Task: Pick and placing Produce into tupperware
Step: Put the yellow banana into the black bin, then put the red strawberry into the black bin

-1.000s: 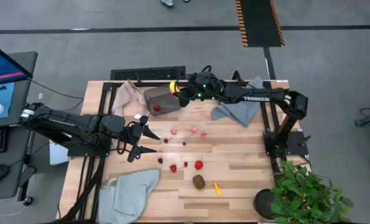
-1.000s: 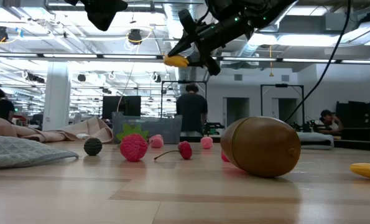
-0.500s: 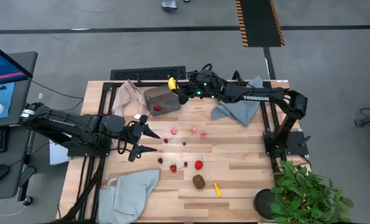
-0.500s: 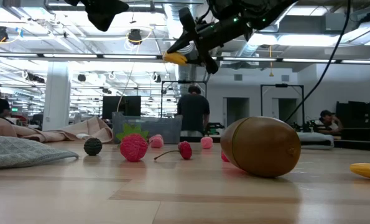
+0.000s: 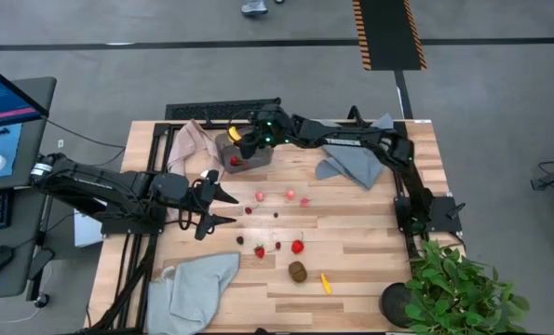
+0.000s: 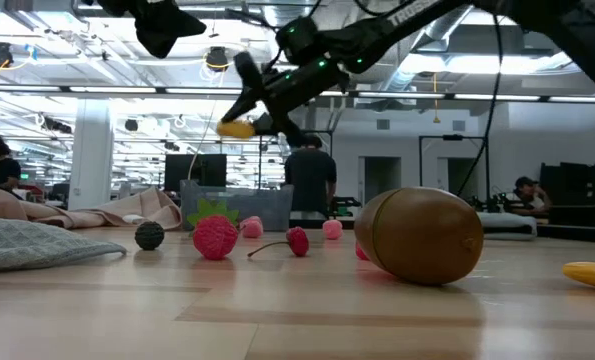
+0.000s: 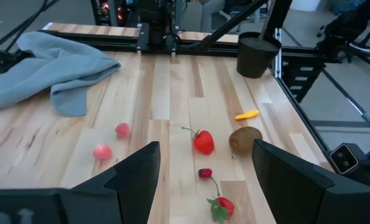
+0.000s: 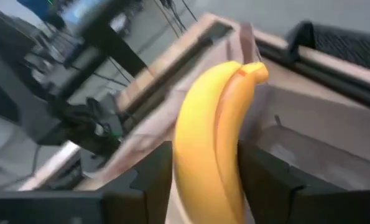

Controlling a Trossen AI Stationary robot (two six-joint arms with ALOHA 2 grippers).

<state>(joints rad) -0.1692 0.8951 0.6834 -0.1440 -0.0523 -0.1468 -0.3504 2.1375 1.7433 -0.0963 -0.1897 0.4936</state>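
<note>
My right gripper (image 5: pixel 242 140) is shut on a yellow banana (image 8: pixel 216 143) and hangs above the translucent grey tupperware (image 5: pixel 247 152) at the table's far side. A red strawberry (image 5: pixel 236 160) lies in the tub. My left gripper (image 5: pixel 216 207) is open and empty, left of the middle. Loose on the table lie strawberries (image 5: pixel 298 247), pink berries (image 5: pixel 290 194), a dark berry (image 5: pixel 240 240), a brown kiwi (image 5: pixel 298 271) and a small yellow piece (image 5: pixel 326 283). My right gripper pinches the banana by its two long sides (image 8: pixel 200 186) between its two fingers. The banana lies along the fingers, and its tip (image 8: pixel 253 71) sticks out past them. The fingers slant down toward the table's left. The banana (image 6: pixel 235 128) is lifted clear above the tub.
A beige-pink cloth (image 5: pixel 191 144) lies left of the tub. One grey-blue cloth (image 5: pixel 356 160) lies to the tub's right and another (image 5: pixel 197 284) at the near left. A potted plant (image 5: pixel 453 293) stands at the near right corner. A black mesh tray lies beyond the far edge.
My right gripper has carried the banana toward the table's left edge and a little down, from beside the tub's right end to above the tub. It stays shut on the banana.
</note>
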